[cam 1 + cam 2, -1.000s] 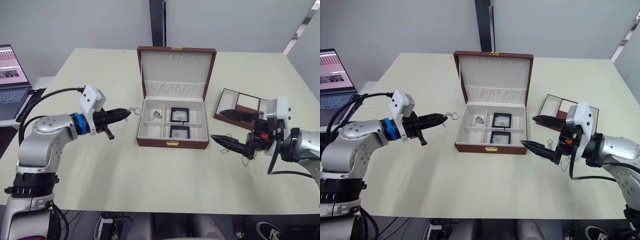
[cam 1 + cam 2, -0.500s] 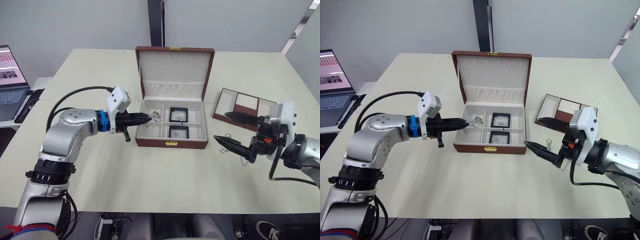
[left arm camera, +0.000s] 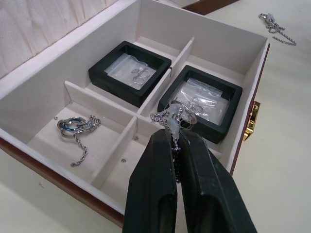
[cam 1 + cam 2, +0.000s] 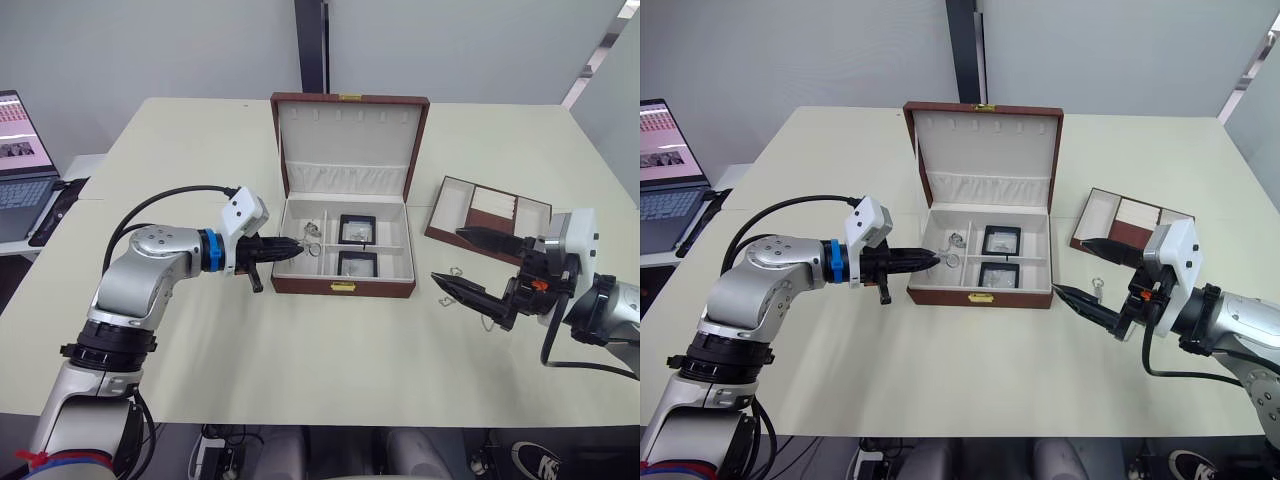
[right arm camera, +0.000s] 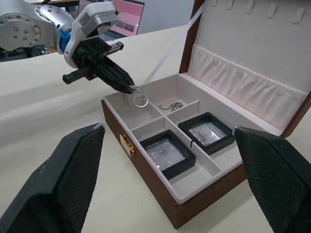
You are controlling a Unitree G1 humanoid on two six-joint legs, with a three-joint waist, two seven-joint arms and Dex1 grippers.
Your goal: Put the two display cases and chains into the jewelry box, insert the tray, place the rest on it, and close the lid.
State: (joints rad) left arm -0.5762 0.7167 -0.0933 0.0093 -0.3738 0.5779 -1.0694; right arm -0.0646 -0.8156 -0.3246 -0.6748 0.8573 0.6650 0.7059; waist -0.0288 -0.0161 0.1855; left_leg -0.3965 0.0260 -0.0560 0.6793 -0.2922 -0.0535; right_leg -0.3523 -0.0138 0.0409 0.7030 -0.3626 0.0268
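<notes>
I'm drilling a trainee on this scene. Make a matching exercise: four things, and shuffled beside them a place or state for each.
Things:
1. left gripper
2. right gripper
3. lid
4. tray

States:
A. standing up open
B. open, holding nothing
C. on the table right of the jewelry box
D. pinching a chain

Pairs: 1-D, 2-B, 3-A, 4-C
</notes>
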